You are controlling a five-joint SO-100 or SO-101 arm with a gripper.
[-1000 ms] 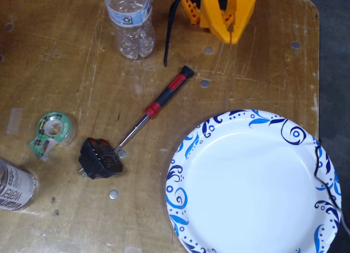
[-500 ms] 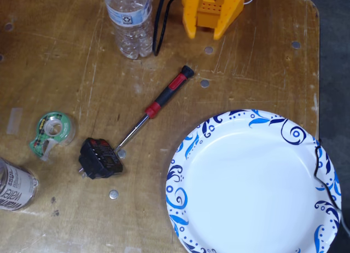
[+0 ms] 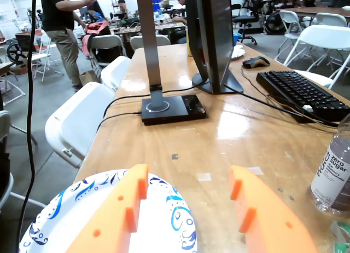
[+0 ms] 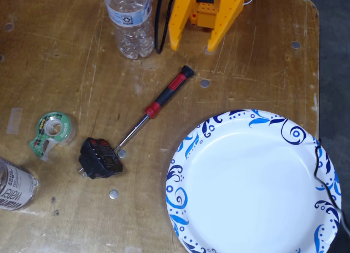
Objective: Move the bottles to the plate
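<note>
**Still empty-handed: lining up on the first bottle**

Now we read the fixed view from left to right. At the far left edge stands the whitish-label bottle (image 4: 15, 186), upright on the bench (image 4: 65, 61), half cut off by the frame. Near it sits a green tape dispenser (image 4: 50, 132), then a black plug adapter (image 4: 100, 158) with the tip of a red-and-black screwdriver (image 4: 158, 106) touching it. Up top stands the blue-label bottle (image 4: 130, 20), upright, just beside the orange claw (image 4: 191, 46). The claw is spread wide and holds nothing; the wrist view confirms it (image 3: 188, 201), both fingers apart with bare bench between them. At the right, the plate (image 4: 186, 154) is empty.

We judge the step in hand to be the approach to the blue-label bottle. To do it well, we would swing the claw left, keep the fingers apart until they straddle the body, and close on the ribbed midsection rather than the tapered neck. The plastic is thin, clear and slick, so it may flex or slip; a gentle, centred pinch seems wise. The plate is light paper with a raised, fluted rim, so we would set the bottle down well inside it. The bench is scuffed, varnished wood, and a bottle could slide on it.
</note>
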